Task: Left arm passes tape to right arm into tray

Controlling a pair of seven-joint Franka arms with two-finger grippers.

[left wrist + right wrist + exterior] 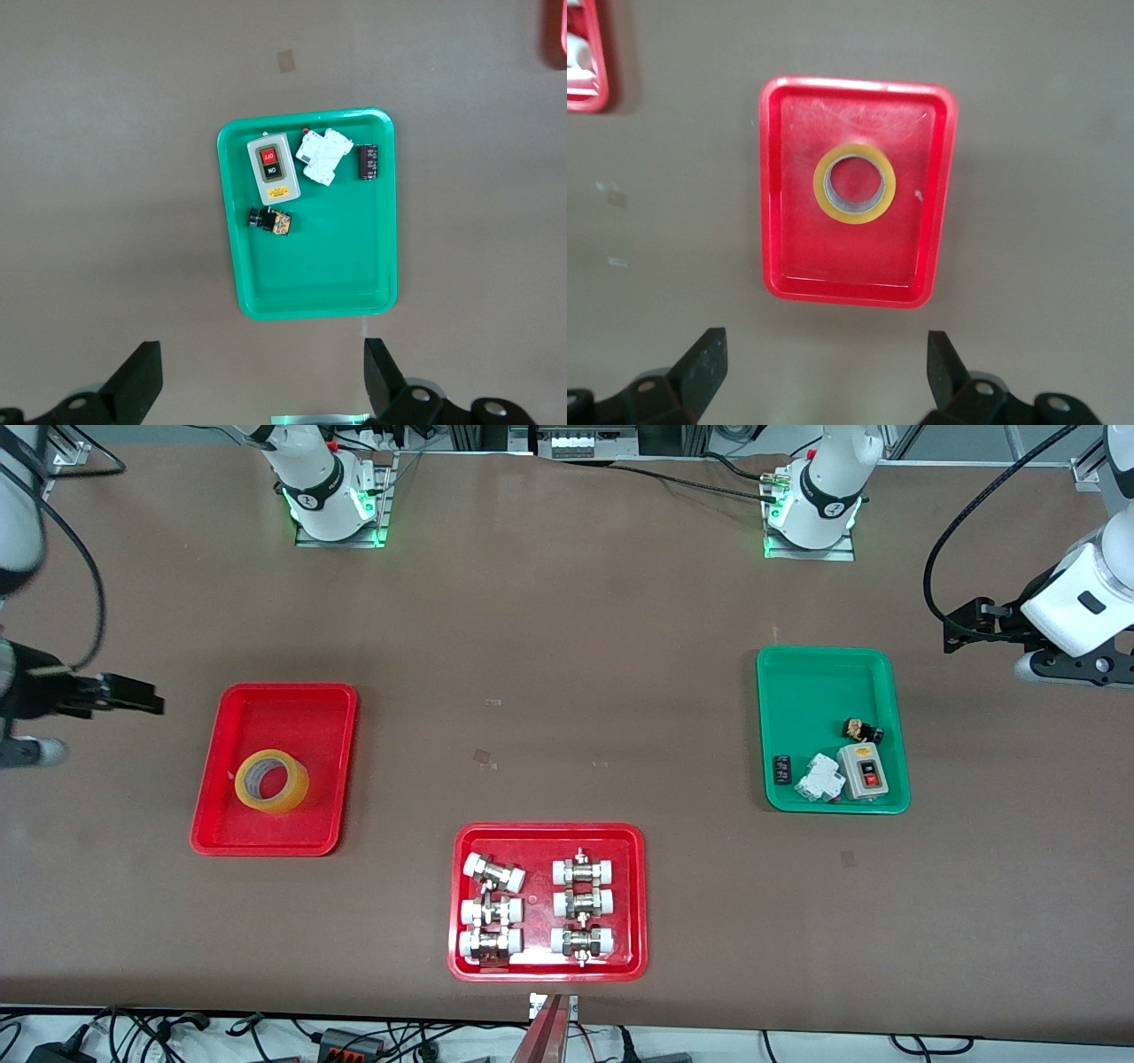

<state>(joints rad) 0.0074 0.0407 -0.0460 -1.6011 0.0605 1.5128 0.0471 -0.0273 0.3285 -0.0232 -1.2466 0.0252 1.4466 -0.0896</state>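
Note:
The yellow tape roll (271, 780) lies flat in the plain red tray (326, 717) toward the right arm's end of the table. The right wrist view shows the tape (854, 183) inside the tray (926, 257). My right gripper (133, 695) is open and empty, up in the air beside that tray at the table's end; its fingers frame bare table in its wrist view (824, 372). My left gripper (966, 620) is open and empty, up over the table's other end beside the green tray; its wrist view (261, 381) shows bare table between the fingers.
A green tray (797, 682) with a switch box (862, 771) and small electrical parts sits toward the left arm's end, also in the left wrist view (354, 266). A red tray of metal fittings (547, 834) sits nearer the front camera, mid-table.

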